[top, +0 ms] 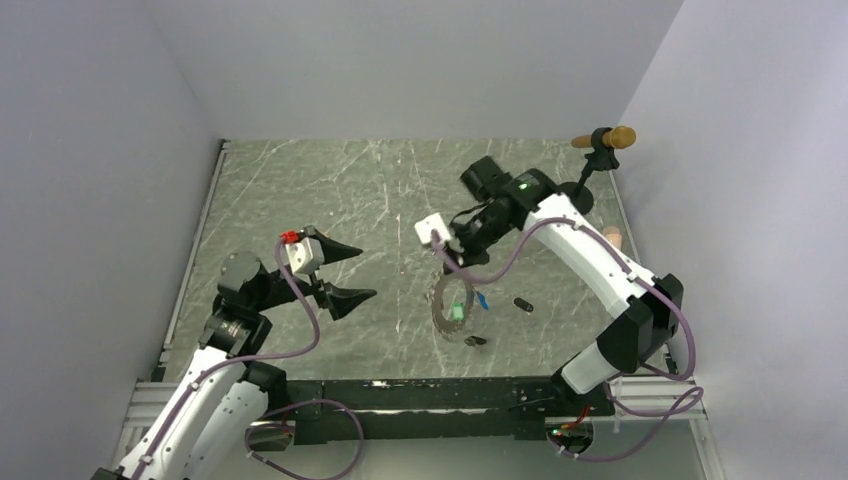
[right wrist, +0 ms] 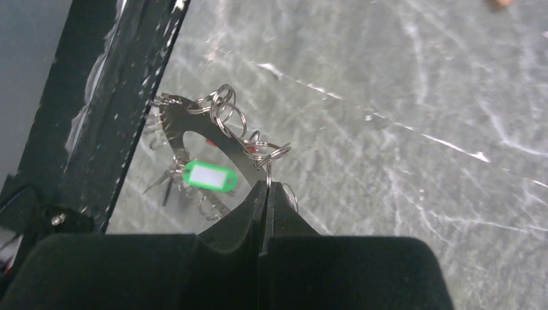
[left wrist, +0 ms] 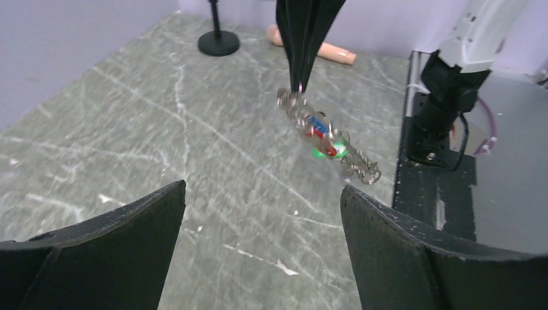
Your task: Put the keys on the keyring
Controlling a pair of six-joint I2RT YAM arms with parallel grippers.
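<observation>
My right gripper (top: 447, 257) is shut on a small ring at the top of the keyring (top: 438, 308), which hangs lifted off the table. In the right wrist view the gripper (right wrist: 267, 185) pinches that ring, and the dark keyring (right wrist: 176, 119) carries a green-tagged key (right wrist: 208, 175). Green, blue and red heads (left wrist: 321, 137) show on the keyring (left wrist: 352, 163) in the left wrist view. A black key (top: 522, 304) lies on the table and another dark key (top: 476, 341) hangs from the keyring. My left gripper (top: 367, 272) is open and holds nothing, left of the keyring and pointing at it (left wrist: 263, 188).
A black round-based stand (top: 603, 142) with tan ends rises at the far right corner (left wrist: 218, 42). A peach cylinder (left wrist: 325, 51) lies near it by the right wall. The black rail (top: 420, 395) along the near edge sits in front of the hanging keyring.
</observation>
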